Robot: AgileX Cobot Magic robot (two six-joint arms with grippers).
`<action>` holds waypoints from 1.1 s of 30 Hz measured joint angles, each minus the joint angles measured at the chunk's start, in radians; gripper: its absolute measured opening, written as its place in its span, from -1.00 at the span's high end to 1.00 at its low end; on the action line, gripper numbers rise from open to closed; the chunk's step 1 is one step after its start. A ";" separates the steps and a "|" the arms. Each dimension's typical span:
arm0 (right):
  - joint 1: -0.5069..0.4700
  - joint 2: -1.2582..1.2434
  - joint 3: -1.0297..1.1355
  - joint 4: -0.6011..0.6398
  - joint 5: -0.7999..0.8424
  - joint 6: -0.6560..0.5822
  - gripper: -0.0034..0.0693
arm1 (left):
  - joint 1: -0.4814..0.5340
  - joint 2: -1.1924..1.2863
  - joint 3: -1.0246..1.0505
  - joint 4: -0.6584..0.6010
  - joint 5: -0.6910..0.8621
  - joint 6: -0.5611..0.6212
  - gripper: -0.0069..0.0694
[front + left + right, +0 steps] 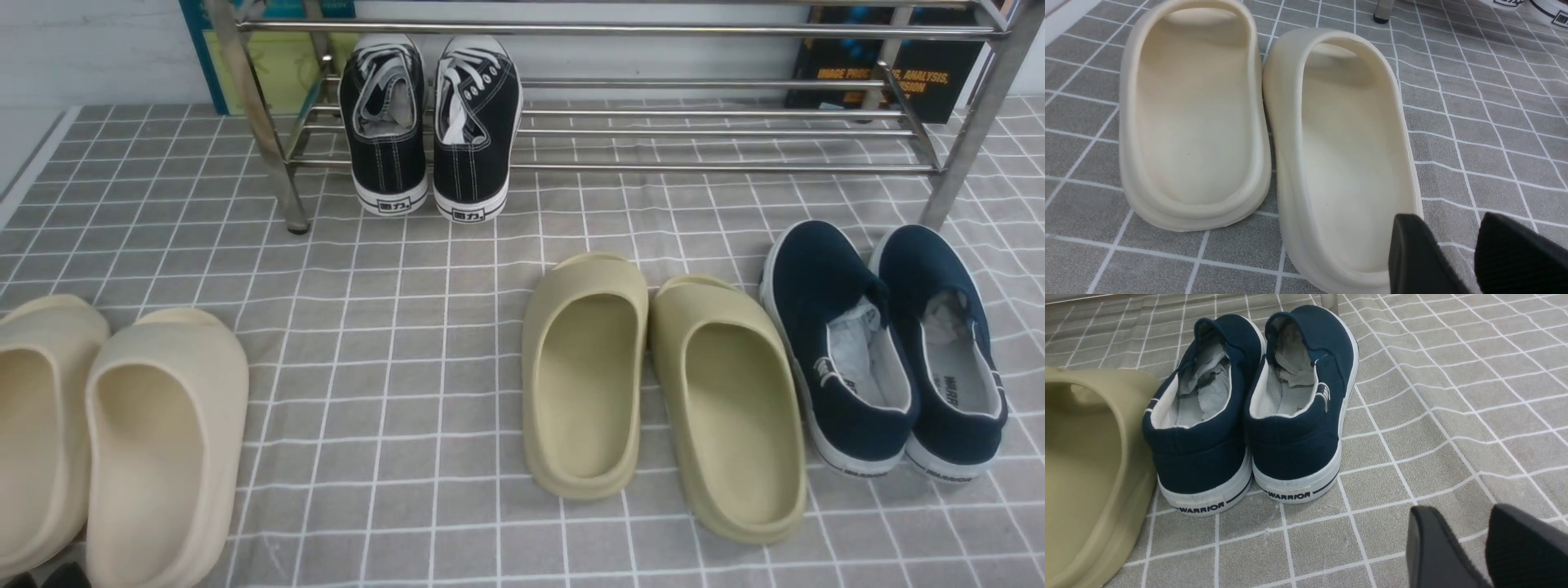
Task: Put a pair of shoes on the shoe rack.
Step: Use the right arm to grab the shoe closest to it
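Behind the pair of shoes (pixel 824 294), the shoe rack (pixel 653 167) runs off-frame.

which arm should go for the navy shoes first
Right. The navy shoes sit on the robot's right, and the right gripper hangs open just behind their heels; the left gripper is by the cream slides.

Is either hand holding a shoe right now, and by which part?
No. The left hand and right hand are both open and empty; the navy shoes stand untouched.
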 joint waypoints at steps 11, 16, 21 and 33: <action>0.000 0.000 0.008 0.259 -0.082 0.204 0.25 | 0.000 0.000 0.000 0.000 0.000 0.000 0.19; 0.000 0.000 0.008 0.544 -0.085 0.455 0.25 | 0.000 0.000 0.000 0.000 0.000 0.000 0.19; 0.000 0.000 0.008 0.546 -0.087 0.487 0.25 | 0.000 0.000 0.000 0.000 0.000 0.000 0.19; 0.012 0.051 -0.286 0.434 0.071 -0.048 0.43 | 0.000 0.000 0.000 0.000 0.000 0.000 0.19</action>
